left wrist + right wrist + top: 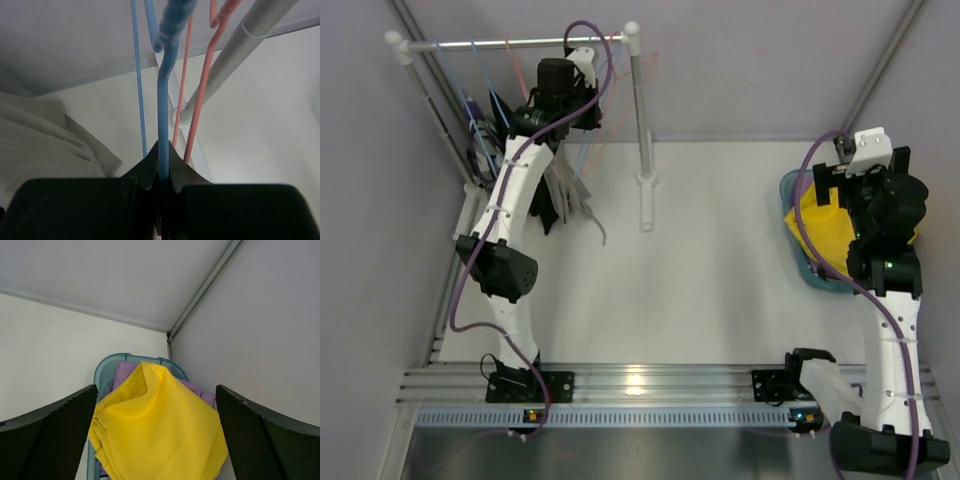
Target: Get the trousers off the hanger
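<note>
**Top external view.** A clothes rack (pixel 515 43) stands in the far left corner of the white table (pixel 720 300), with blue and pink wire hangers on its rail. The left arm reaches up to the rail, and the left gripper (pixel 585 105) sits among the hangers; its jaws cannot be made out from here. Grey-beige trousers (pixel 568 190) hang below the arm. Dark patterned trousers (pixel 480 130) hang at the rack's left end, and something black hangs between them. On the far right, the right gripper (pixel 845 185) hovers over a teal basket (pixel 798 245) that holds yellow trousers (pixel 820 225).

**Left wrist view.** The left gripper (pixel 162 165) is clamped tight on the wire of a blue hanger (pixel 164 115), which runs straight up from between the black fingers (pixel 150 172). A thinner blue hanger wire (pixel 138 85) stands just to its left, and pink hangers (pixel 202 95) just to its right. A grey rack post (pixel 240 45) slants behind them. The grey-beige trousers (pixel 40 145) fill the lower left, beside the gripper.

**Right wrist view.** The right gripper (pixel 157 440) has its jaws spread wide and holds nothing, with one finger (pixel 50 440) at each lower corner. Between and below them, the yellow trousers (pixel 155 410) lie folded on top of lilac trousers (pixel 125 372) in the teal basket (pixel 102 372), close to the corner of the walls.
</note>
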